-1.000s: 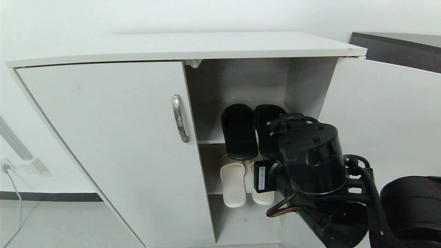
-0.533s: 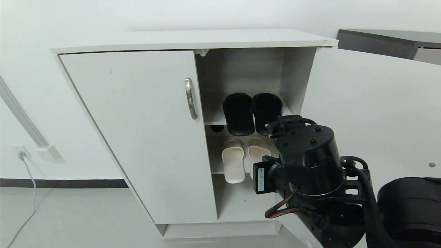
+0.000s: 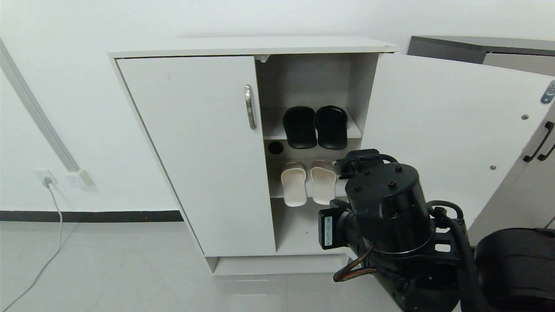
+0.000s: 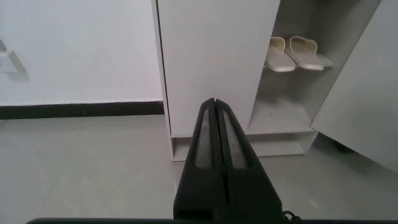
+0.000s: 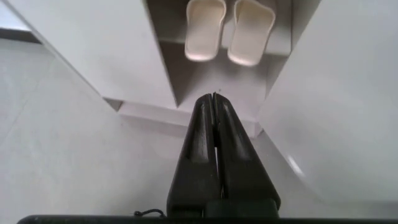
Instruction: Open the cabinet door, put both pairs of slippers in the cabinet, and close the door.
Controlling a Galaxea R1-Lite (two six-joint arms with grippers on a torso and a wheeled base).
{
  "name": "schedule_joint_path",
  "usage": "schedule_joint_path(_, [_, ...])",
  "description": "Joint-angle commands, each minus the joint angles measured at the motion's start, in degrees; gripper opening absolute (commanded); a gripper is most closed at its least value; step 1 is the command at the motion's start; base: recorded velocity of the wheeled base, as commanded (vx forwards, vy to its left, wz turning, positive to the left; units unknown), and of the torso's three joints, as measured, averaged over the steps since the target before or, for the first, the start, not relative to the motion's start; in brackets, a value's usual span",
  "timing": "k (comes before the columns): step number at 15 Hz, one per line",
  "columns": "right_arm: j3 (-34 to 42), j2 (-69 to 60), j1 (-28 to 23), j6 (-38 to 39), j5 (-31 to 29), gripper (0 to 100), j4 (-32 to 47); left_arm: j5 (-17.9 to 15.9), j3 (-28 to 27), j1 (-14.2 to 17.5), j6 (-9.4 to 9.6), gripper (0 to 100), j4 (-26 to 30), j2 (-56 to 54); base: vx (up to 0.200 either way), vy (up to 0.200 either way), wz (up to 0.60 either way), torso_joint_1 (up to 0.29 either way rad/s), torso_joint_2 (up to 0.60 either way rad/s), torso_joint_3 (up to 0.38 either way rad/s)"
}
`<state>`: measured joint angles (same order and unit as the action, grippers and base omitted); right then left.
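1 black pair (image 3: 300, 128) above white pair (image 5: 205, 28).

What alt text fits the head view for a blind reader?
White cabinet with its right door open: black slippers on the upper shelf, white slippers on the shelf below. The left door is closed.
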<state>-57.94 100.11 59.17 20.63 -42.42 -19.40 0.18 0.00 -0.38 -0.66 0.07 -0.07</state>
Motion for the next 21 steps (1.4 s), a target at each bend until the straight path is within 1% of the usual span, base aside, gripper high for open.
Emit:
schedule_joint_path(1, [0.5, 0.1, -0.2, -0.1, 0.0, 0, 0.1, 0.1, 0.0, 0.0, -0.04, 0, 0.0, 0.1, 0.000, 0.000, 0.00, 0.000, 0.00, 0.000])
schedule_joint_path(5, [2.0, 0.0, -0.6, -1.3, 0.0, 0, 0.0, 0.0, 0.0, 0.0, 0.04, 0, 0.0, 0.1, 0.000, 0.000, 0.00, 0.000, 0.00, 0.000])
schedule_joint_path(14, [2.4, 0.1, -0.6, -1.7, 0.0, 0, 0.1, 0.1, 0.0, 0.0, -0.04, 0, 0.0, 0.1, 0.000, 0.000, 0.00, 0.000, 0.00, 0.000])
schedule_joint_path(18, [2.5, 0.0, -0.6, -1.7, 0.0, 0, 0.1, 0.1, 0.0, -0.1, -0.04, 0, 0.0, 0.1, 0.000, 0.000, 0.00, 0.015, -0.19, -0.303])
schedule_joint_path(21, [2.5, 0.0, -0.6, -1.7, 0.0, 0, 0.1, 0.2, 0.0, 0.0, -0.04, 0, 0.0, 0.1, 0.000, 0.000, 0.00, 0.045, -0.54, -0.367])
